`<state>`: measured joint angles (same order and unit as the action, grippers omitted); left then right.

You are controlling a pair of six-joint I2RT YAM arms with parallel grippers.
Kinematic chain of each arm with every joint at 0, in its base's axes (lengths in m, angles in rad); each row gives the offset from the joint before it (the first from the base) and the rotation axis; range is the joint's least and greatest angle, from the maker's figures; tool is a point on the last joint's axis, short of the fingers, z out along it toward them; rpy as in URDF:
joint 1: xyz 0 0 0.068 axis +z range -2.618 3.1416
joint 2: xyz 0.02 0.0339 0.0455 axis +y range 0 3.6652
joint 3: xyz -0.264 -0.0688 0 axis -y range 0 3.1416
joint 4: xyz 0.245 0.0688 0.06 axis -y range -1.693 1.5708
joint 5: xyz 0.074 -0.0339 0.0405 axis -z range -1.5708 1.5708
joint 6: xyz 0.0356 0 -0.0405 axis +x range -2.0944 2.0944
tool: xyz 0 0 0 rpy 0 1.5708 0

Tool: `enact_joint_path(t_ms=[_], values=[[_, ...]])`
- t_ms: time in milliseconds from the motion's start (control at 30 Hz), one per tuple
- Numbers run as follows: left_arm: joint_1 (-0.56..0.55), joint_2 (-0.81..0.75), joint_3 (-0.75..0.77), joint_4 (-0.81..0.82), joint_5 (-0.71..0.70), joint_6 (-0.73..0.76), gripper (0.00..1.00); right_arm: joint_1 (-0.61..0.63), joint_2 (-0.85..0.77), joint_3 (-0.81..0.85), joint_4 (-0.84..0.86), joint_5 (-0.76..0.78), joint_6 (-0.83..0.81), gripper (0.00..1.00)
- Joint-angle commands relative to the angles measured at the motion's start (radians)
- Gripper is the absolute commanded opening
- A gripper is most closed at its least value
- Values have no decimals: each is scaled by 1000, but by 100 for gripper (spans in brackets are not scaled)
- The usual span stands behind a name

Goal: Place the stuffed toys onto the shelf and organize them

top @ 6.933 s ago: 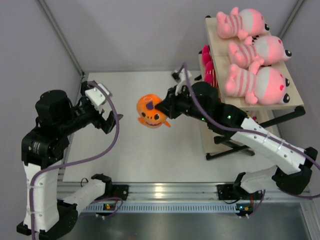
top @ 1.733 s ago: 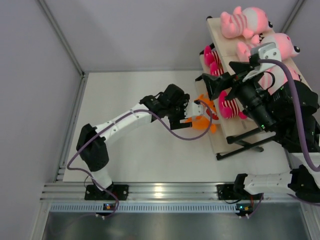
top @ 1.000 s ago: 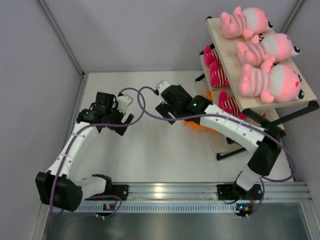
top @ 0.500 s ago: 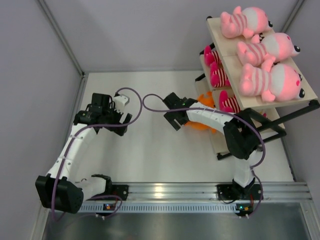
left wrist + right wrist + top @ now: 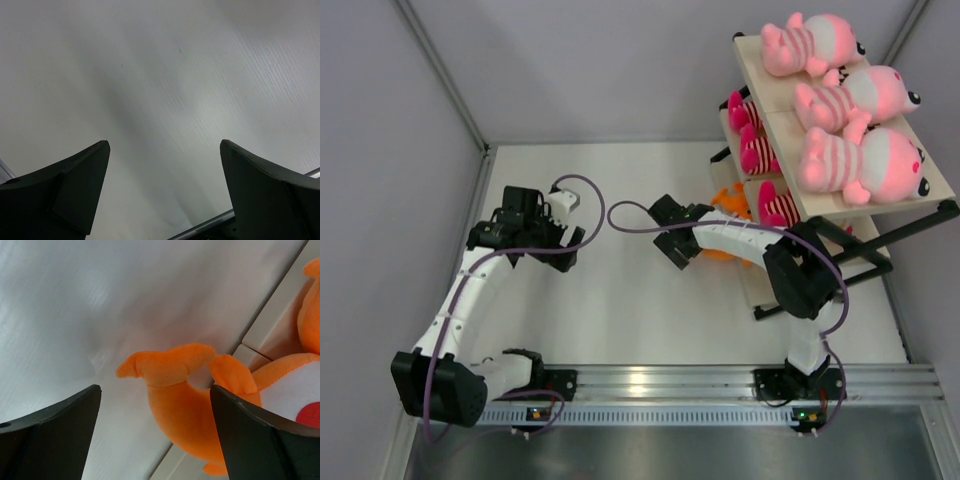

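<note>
- The left arm (image 5: 470,290) stretched from its base toward 1 o'clock, with the wrist bent over toward 3 o'clock.
- The left gripper (image 5: 165,145) hung with its jaws spread wide, clamping nothing.
- The right arm (image 5: 740,238) folded at the elbow and reached toward 9 o'clock.
- The right gripper (image 5: 155,390) also had its jaws spread wide, gripping nothing.

A: Where's the top camera?
B: High above the near edge, looking down on the whole table (image 5: 620,310).
A: The wrists?
B: The left well above its surface, the right close over it; the right shares the orange toy (image 5: 185,410) with it.
</note>
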<state>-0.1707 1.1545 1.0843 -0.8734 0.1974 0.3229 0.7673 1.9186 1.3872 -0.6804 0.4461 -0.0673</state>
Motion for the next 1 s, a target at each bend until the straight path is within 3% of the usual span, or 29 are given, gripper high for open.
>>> enact_joint_path(t_ms=[0,167,300,367,400,533,767,967], values=[[7,-4,2,8,28,-8,98,16,3,-20,-16,78,-3,90],[8,-6,6,10,31,-8,98,18,36,16,-50,131,-29,79],[10,-10,6,10,31,-5,98,21,34,13,-61,140,-45,47],[11,-12,8,10,34,-5,98,23,11,0,-61,158,-51,36],[11,-12,8,10,34,-5,98,23,2,-14,-62,166,-61,25],[11,-13,8,10,39,-4,98,21,-59,-24,-119,177,-94,0],[11,-21,6,10,40,2,98,17,-165,9,-215,180,-23,0],[11,-27,6,10,43,7,98,15,-207,-65,-237,223,92,0]])
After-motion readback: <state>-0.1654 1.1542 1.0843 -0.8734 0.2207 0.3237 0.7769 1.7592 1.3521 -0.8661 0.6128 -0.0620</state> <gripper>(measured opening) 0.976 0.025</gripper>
